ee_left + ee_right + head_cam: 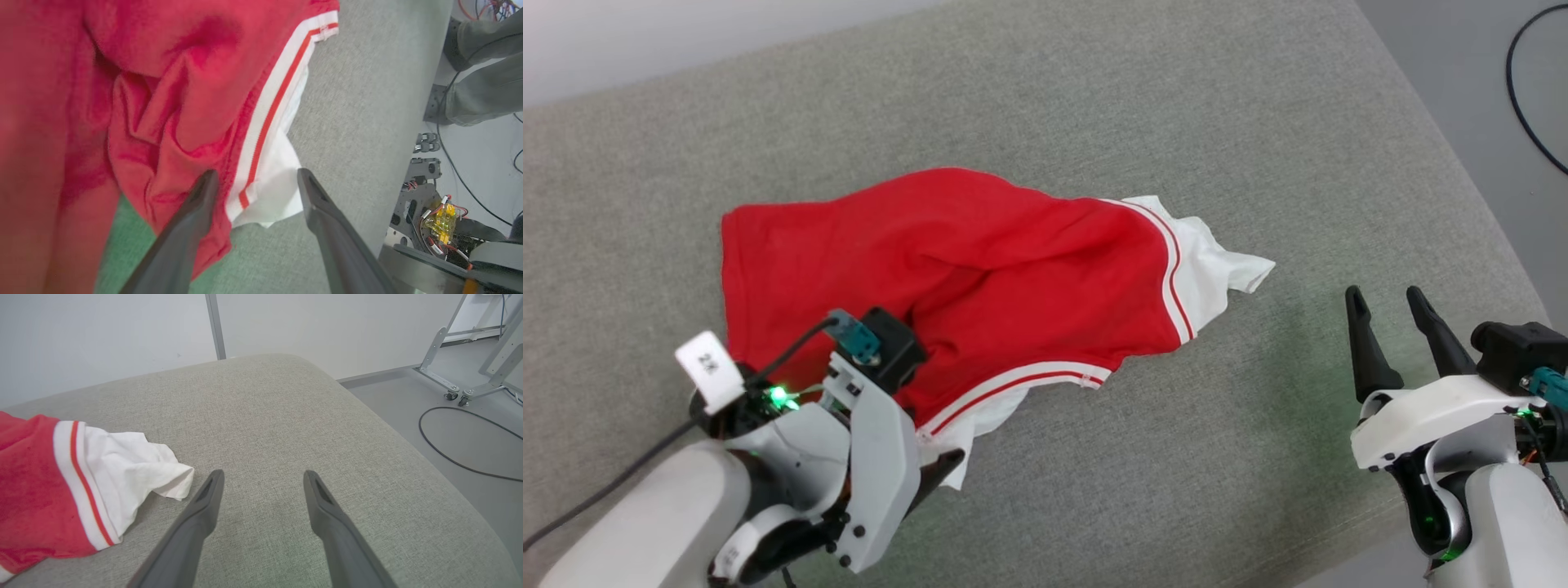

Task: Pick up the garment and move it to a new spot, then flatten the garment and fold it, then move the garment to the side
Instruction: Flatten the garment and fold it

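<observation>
Both hands stand with their fingers spread wide and have hold of nothing. The red soft-fabric T-shirt with white sleeves and red-and-white striped trim (980,269) lies rumpled near the middle of the grey woven-fabric padded bench (1094,98). One white sleeve points toward the robot's right and the other lies at the near edge, by the left hand (256,176). In the left wrist view, the striped seam and some white cloth sit between that hand's fingers, and one finger lies over a red fold. Whether the tips touch the fabric cannot be told. The right hand (1383,292) hovers over bare bench, apart from the shirt, with the far sleeve off to its left.

The step in hand appears to be the first pick-up. It would go best if the left hand sank into the padding and closed across the striped seam, where the cloth is thicker, since the thin sleeve edge could slip out. The right hand should probably take the other sleeve's seam before any lift, so that the shirt rises spread and not bunched.
</observation>
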Tool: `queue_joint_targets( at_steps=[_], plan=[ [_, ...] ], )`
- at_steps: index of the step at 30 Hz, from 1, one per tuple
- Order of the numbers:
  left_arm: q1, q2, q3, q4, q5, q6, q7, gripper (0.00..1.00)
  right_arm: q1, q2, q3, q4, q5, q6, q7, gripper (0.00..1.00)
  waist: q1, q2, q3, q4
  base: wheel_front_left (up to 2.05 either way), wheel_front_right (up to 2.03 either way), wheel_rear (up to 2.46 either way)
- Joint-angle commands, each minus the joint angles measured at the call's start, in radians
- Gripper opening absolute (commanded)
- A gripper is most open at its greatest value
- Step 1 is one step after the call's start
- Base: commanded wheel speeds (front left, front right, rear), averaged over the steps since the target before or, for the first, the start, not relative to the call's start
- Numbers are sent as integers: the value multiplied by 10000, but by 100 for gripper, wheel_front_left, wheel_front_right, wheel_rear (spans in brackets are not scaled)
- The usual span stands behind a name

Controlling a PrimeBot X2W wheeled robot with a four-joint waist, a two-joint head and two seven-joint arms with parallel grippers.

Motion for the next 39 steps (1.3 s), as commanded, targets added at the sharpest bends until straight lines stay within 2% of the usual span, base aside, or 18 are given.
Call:
queue_joint_targets(
  at_steps=[1,7,8,9,10,11,12,13,20,28,34,39],
  plan=[
    [-110,-65,-198,360,167,-152,-60,100,-140,36,63,53,109,-7,-77,100,-1,0,42,14,0,0,0],
    [-176,-136,-714,1314,521,-390,-199,100,-211,47,162,140,172,-7,-109,100,-1,0,123,-5,0,0,0],
    [-210,-154,-772,1453,559,-439,-259,97,-222,45,176,150,188,-7,-119,100,-1,0,132,-3,0,0,0],
    [-243,-162,-812,1600,613,-437,-281,73,-227,40,184,164,184,-7,-126,100,-1,0,137,-2,0,0,0],
    [-295,-130,-905,1712,705,-459,-282,33,-233,33,189,178,171,-7,-133,100,-1,0,143,0,0,0,0],
    [-295,-130,-905,1712,705,-459,-282,33,-233,33,189,178,171,-7,-133,100,-1,0,143,0,0,0,0],
    [-333,-87,-985,1826,815,-482,-281,6,-238,26,188,191,163,-7,-142,100,-1,0,148,4,0,0,0],
    [-379,-61,-1048,1922,872,-523,-297,0,-245,24,183,204,157,-7,-144,100,-1,0,151,10,0,0,0],
    [-600,174,-1210,2158,825,-604,-299,0,-194,-26,123,274,104,-7,-154,100,-1,0,66,149,0,0,0],
    [-881,676,-859,1577,502,-601,-280,0,18,-106,-39,53,-32,-7,38,100,-1,0,-165,589,0,0,0],
    [-599,1236,-427,1096,239,-333,-284,0,81,-145,-99,-219,-123,-7,255,100,-1,0,-310,916,0,0,0],
    [-137,1658,-22,742,-78,166,-282,0,211,-206,-165,-405,-150,-7,412,100,-1,0,-398,1180,0,0,0]
  ],
)
